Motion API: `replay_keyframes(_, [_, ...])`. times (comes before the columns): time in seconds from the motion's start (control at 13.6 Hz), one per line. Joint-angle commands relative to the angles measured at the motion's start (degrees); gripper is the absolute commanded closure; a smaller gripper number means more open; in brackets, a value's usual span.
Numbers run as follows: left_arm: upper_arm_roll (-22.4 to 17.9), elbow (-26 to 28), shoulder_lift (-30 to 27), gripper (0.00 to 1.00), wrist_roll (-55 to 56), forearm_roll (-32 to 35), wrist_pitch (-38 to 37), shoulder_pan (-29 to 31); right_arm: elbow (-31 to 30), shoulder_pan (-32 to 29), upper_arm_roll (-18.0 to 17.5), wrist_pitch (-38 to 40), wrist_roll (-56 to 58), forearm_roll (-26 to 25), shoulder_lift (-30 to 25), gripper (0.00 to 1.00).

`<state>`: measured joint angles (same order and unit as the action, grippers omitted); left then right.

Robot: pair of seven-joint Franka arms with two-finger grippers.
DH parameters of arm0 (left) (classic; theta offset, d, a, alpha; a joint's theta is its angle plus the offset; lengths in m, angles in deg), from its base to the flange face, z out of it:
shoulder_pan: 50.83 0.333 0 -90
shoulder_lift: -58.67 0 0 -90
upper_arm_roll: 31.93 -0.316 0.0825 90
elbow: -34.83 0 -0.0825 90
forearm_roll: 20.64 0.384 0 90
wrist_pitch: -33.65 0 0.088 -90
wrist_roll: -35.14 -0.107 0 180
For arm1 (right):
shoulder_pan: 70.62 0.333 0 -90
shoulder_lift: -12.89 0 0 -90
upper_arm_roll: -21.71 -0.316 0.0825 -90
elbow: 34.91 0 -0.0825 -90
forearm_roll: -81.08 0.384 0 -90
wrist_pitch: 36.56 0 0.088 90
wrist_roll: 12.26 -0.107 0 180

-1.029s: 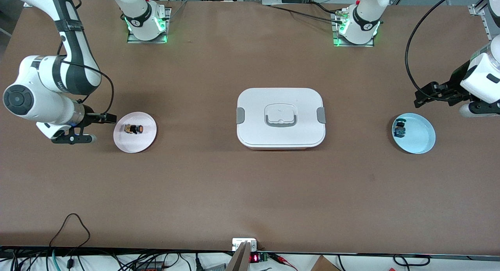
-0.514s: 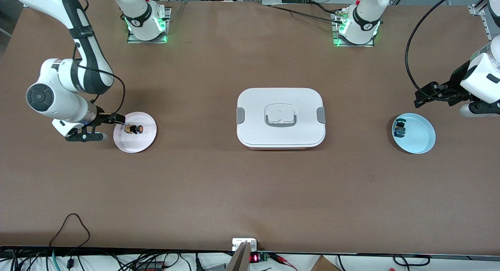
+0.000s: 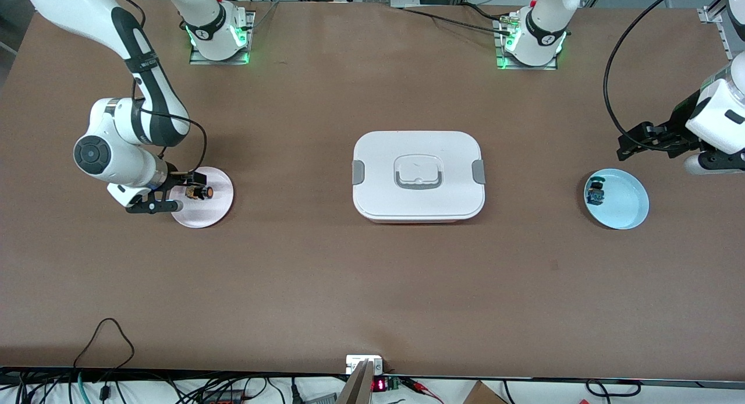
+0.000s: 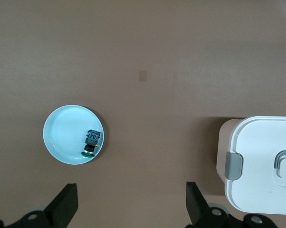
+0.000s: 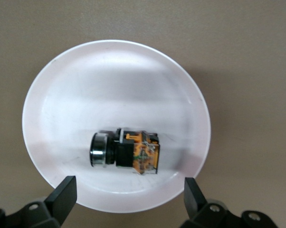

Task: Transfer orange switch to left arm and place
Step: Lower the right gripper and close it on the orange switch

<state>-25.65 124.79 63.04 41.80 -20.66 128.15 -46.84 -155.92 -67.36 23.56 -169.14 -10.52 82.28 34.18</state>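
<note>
A: The right gripper (image 3: 176, 190) hangs wide open over the pink plate (image 3: 216, 209), holding nothing. The orange switch (image 3: 201, 192) lies on that plate.

B: The left gripper (image 3: 634, 143) waits wide open near the blue plate (image 3: 625, 209). The box (image 3: 418, 175) sits between the plates.

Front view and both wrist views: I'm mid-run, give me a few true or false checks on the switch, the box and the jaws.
1. The orange switch lies on its side in the pink plate. True.
2. The right gripper has its jaws shut on the switch. False: they stand open over the plate, the switch not yet gripped.
3. The box sits between the two plates, lid on. True.
4. The left gripper holds the blue-green switch. False: it waits open, near the blue plate, where that switch lies.
</note>
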Motion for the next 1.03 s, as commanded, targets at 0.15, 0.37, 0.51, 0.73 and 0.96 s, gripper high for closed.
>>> replay_keyframes(0.15, [0.4, -1.9, 0.9, 0.00, 0.8, 0.5, -1.2, 0.1, 0.4, -0.2, -0.4, -1.9, -0.2, 1.3, 1.6, 0.00])
replay_keyframes(0.37, [0.4, -1.9, 0.8, 0.00, 0.8, 0.5, -1.2, 0.1, 0.9, -0.1, -0.4, -1.9, -0.2, 1.3, 2.0, 0.00])
replay_keyframes(0.51, [0.4, -1.9, 0.9, 0.00, 0.8, 0.5, -1.2, 0.1, 1.4, -0.1, -0.4, -2.6, -0.1, 1.3, 3.0, 0.00])
replay_keyframes(0.73, [0.4, -1.9, 0.8, 0.00, 0.8, 0.5, -1.2, 0.1, 1.6, -0.1, -0.4, -4.4, -0.2, 1.4, 3.9, 0.00])
replay_keyframes(0.96, [0.4, -1.9, 0.9, 0.00, 0.8, 0.5, -1.2, 0.1, 1.6, -0.2, -0.4, -4.6, -0.3, 1.7, 4.6, 0.00])
